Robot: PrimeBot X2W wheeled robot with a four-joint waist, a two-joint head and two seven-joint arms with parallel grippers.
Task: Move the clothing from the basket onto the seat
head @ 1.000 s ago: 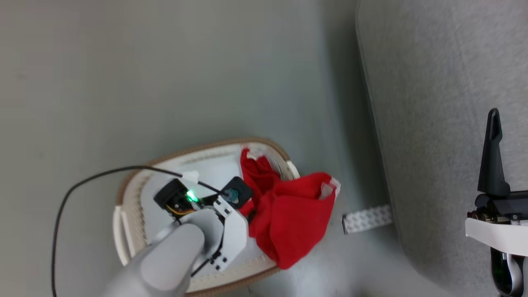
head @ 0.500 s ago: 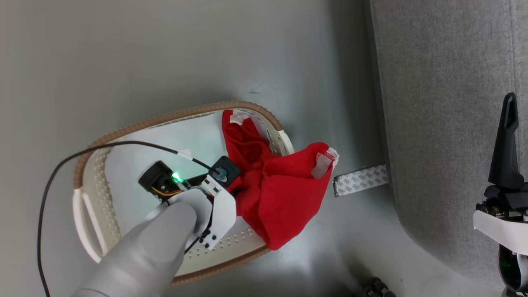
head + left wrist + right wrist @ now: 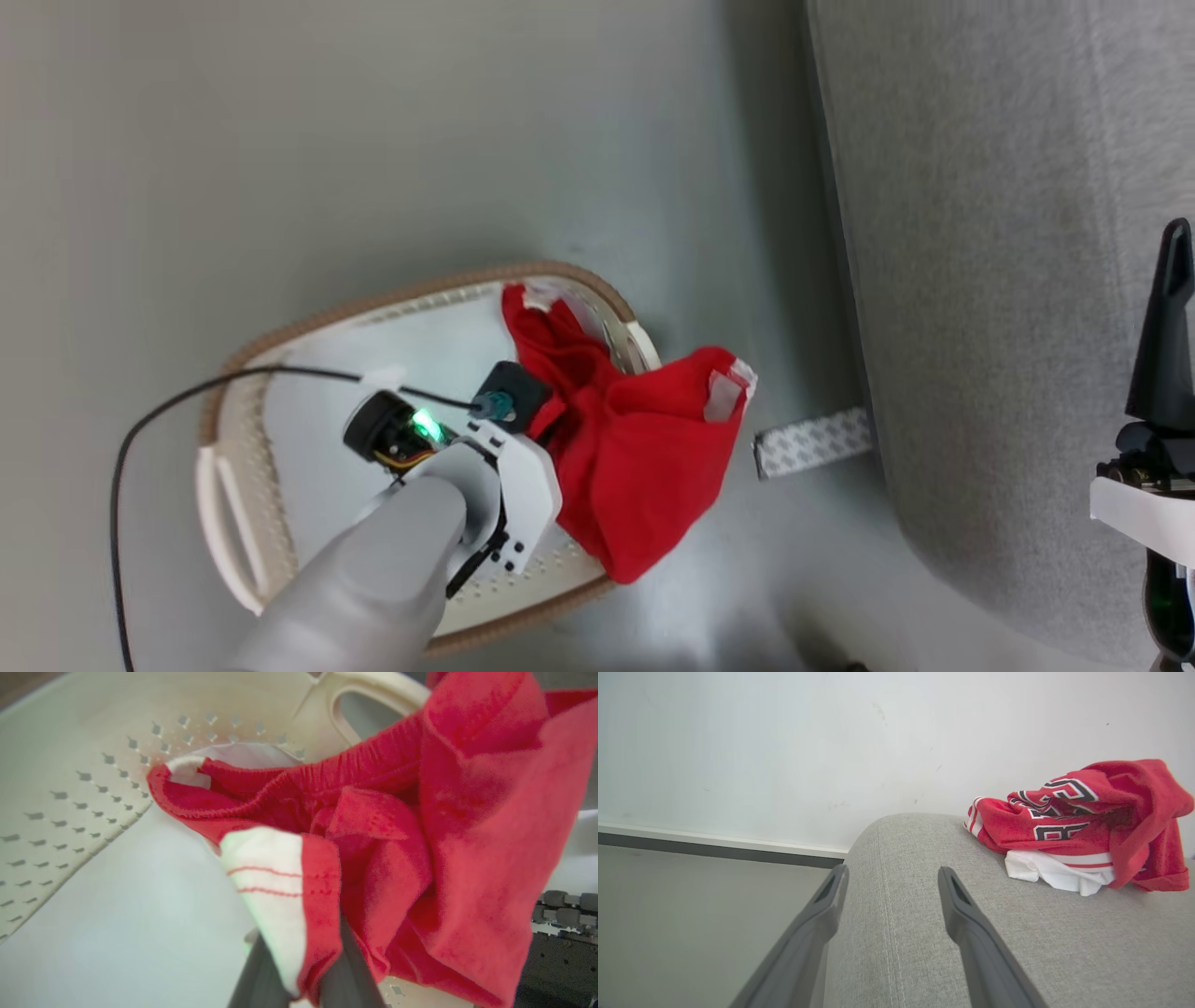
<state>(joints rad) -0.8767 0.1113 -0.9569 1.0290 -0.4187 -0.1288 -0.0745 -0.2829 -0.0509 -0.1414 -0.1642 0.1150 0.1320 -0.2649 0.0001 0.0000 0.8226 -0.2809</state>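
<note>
Clothing (image 3: 420, 858) between left fingers (image 3: 348, 970) — arm (image 3: 373, 579) aslant over basket (image 3: 373, 304).

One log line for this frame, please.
left gripper: shut on red garment, draped over basket rim | right gripper: open, over seat | lettered jersey: on seat

On the left end effector (image 3: 302, 966) the fingertips are buried under a white-and-red fold of the clothing (image 3: 420, 858), and its blurred fingers (image 3: 254, 984) run off the left wrist view's bottom edge. In the head view the draped clothing covers the right rim of the basket (image 3: 373, 301), and the forearm (image 3: 373, 579) hides part of its near rim. The right end effector (image 3: 1174, 271) is cut by the picture's edge, one finger showing. The lettering on the jersey (image 3: 1064, 812) is folded over and unreadable.
</note>
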